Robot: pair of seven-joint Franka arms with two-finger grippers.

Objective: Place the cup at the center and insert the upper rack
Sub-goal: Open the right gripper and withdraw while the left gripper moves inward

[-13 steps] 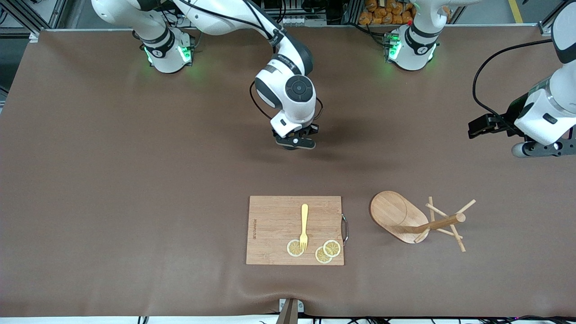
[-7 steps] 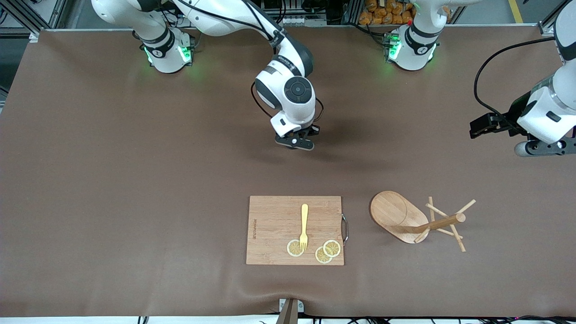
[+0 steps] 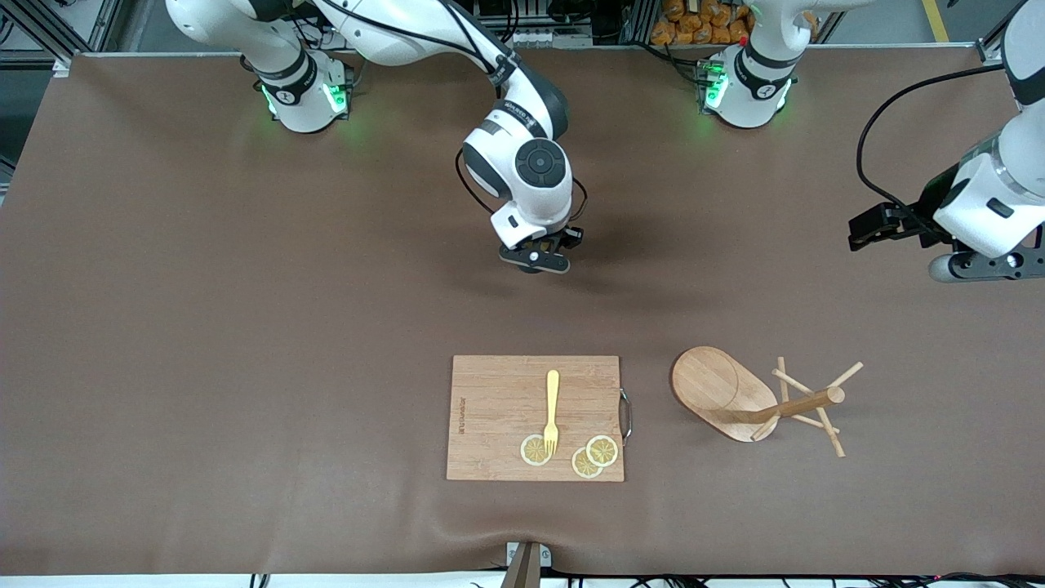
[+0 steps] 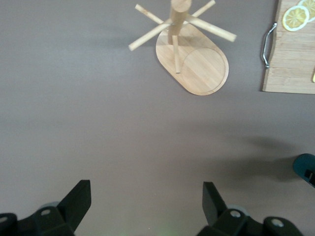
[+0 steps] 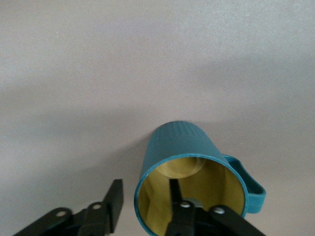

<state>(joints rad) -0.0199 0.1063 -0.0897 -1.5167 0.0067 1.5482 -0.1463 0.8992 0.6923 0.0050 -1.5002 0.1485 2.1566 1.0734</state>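
At the cup [image 5: 189, 177], right pincer [image 5: 145, 201] loosened.

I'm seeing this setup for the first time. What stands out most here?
The right gripper straddles the rim of a teal cup standing mid-table, its fingers now apart. Nearer the front camera, the wooden mug tree stands upright beside a cutting board holding a fork. The left gripper waits, open.
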